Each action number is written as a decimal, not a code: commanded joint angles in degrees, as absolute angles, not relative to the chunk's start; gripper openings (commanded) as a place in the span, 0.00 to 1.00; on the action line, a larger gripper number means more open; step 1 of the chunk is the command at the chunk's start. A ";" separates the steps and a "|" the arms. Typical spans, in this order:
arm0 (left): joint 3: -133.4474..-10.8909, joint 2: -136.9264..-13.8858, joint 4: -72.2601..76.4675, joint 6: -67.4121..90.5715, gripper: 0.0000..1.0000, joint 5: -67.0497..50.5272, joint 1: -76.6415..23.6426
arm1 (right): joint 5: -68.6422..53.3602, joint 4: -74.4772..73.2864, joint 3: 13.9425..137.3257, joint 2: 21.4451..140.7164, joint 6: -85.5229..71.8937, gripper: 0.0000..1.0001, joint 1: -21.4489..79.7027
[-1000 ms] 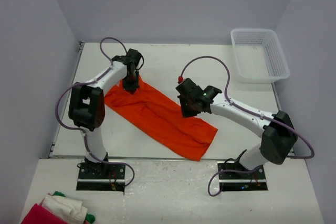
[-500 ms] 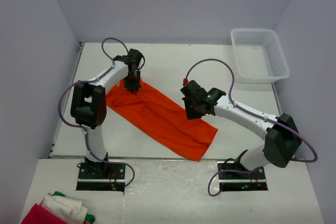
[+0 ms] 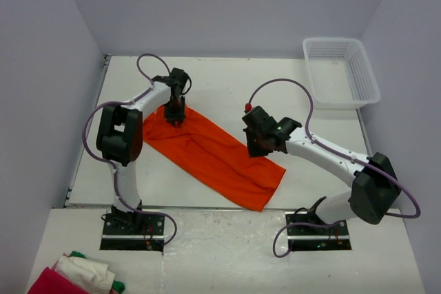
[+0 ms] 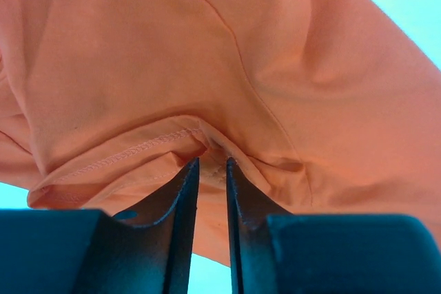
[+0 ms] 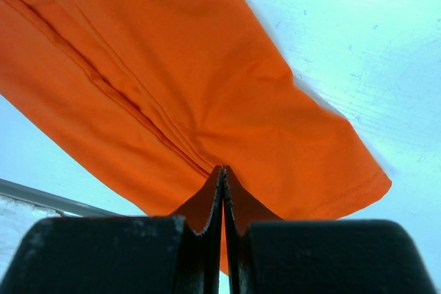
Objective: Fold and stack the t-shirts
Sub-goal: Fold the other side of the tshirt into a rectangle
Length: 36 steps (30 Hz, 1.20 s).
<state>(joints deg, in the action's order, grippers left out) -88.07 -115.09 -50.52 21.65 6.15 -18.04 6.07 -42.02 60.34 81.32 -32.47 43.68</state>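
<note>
One orange t-shirt [image 3: 213,160] lies on the white table as a long folded strip, running from back left to front right. My left gripper [image 3: 176,118] stands at its back-left end. In the left wrist view the gripper [image 4: 211,161] has a narrow gap between its jaws, and a pucker of the t-shirt [image 4: 172,53] by the hem sits at the tips. My right gripper [image 3: 257,148] is at the strip's far edge, near the right end. In the right wrist view this gripper [image 5: 222,169] is shut, its tips over the t-shirt [image 5: 172,67], with no cloth visibly between them.
A white mesh basket [image 3: 340,72] stands at the back right corner. A pile of red, white and green cloth [image 3: 76,277] lies off the table at the front left. Walls close in the left, back and right sides.
The left jaws, shut a second ago, have parted slightly at the shirt's end. The right gripper has slid a little right and nearer along the shirt, still shut.
</note>
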 commanded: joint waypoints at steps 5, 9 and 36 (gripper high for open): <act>-83.59 -113.20 -48.43 21.01 0.33 8.35 -18.54 | 4.75 -39.73 60.21 80.68 -31.55 0.00 43.33; -82.79 -112.85 -47.82 21.09 0.32 8.52 -18.54 | 4.57 -39.38 59.59 80.42 -31.82 0.00 43.24; -67.44 -94.33 -48.43 35.93 0.00 7.13 -25.14 | 2.90 -38.32 59.68 81.83 -31.73 0.00 43.24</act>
